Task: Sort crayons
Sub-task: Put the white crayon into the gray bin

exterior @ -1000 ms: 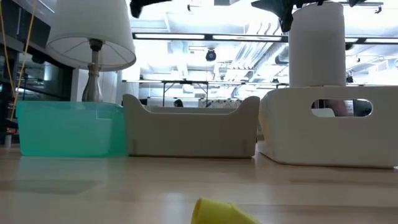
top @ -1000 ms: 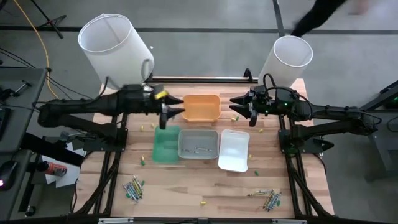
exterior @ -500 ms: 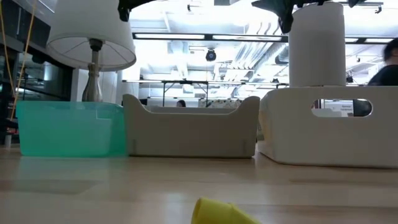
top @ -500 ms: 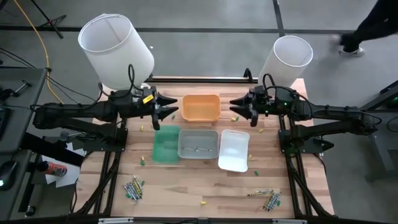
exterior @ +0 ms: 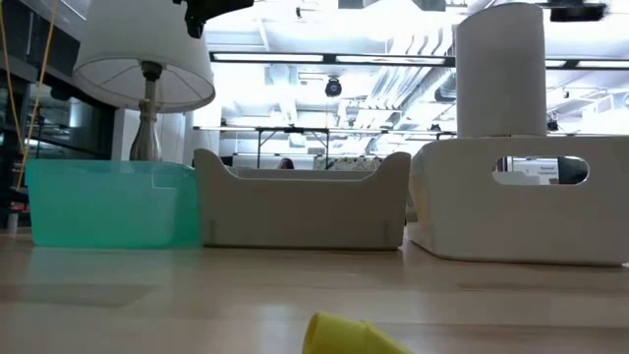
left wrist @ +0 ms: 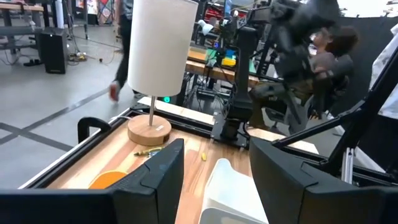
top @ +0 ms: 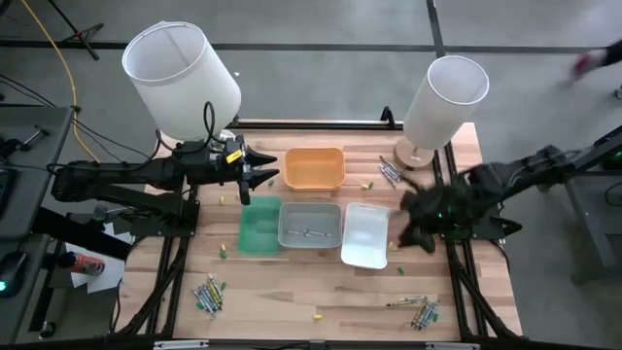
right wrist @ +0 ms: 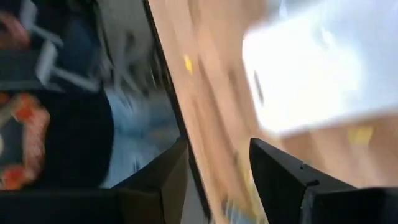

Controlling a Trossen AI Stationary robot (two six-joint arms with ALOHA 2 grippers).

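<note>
Crayons lie scattered on the wooden table: a pile at the near left [top: 207,295], a pile at the near right [top: 420,311], a few by the right lamp's base [top: 389,173], some in the grey tray [top: 309,233], and single yellow ones [top: 316,316] [exterior: 344,334]. My left gripper [top: 258,175] [left wrist: 214,186] is open and empty, above the table between the green tray [top: 259,226] and the orange tray [top: 314,167]. My right gripper [top: 413,228] [right wrist: 214,180] is open and empty, blurred, just right of the white tray [top: 365,234].
Two white-shaded lamps stand at the far left [top: 180,73] and far right [top: 442,92]. The four trays sit mid-table: orange behind, then green, grey and white in a row. In the low view the trays [exterior: 300,202] stand across the middle.
My right gripper has swung fast from beside the orange tray's right end toward the table's near edge, and is now next to the white tray, uncovering the crayons by the lamp base. My left gripper has drawn back a little toward the table's left edge.
</note>
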